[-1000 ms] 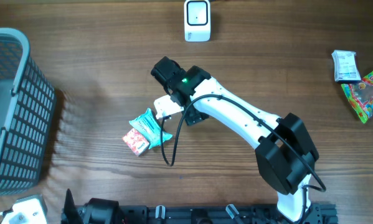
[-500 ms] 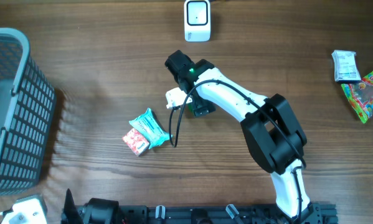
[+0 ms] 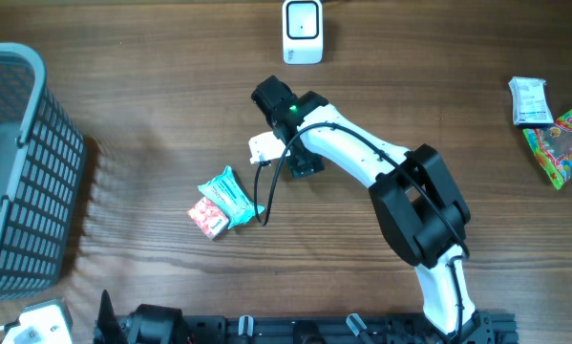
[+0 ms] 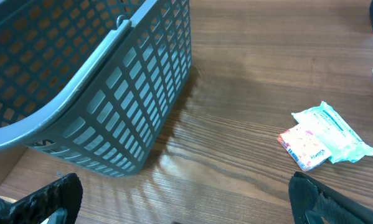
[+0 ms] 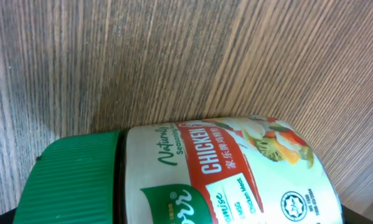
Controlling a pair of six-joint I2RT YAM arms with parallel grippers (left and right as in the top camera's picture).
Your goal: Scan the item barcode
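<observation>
Basket [image 3: 37, 162] stands far left, left claw [image 4: 186, 208] released near it; right of the packet [image 3: 223, 201], the right claw [image 3: 278, 151], jaws wide, should clench squarely on the jar [image 5: 205, 174] lying between them, then carry it, barcode not in view, over bare surface [image 3: 171, 76] to the scanner [image 3: 303, 32], cable [image 3: 266, 191] clearing the packet.

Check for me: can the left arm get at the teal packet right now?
Probably yes. The teal packet lies flat on bare table ahead of the left gripper, apart from the basket; a pink-and-white packet lies against it, and a cable hanging from the right arm comes close.
</observation>
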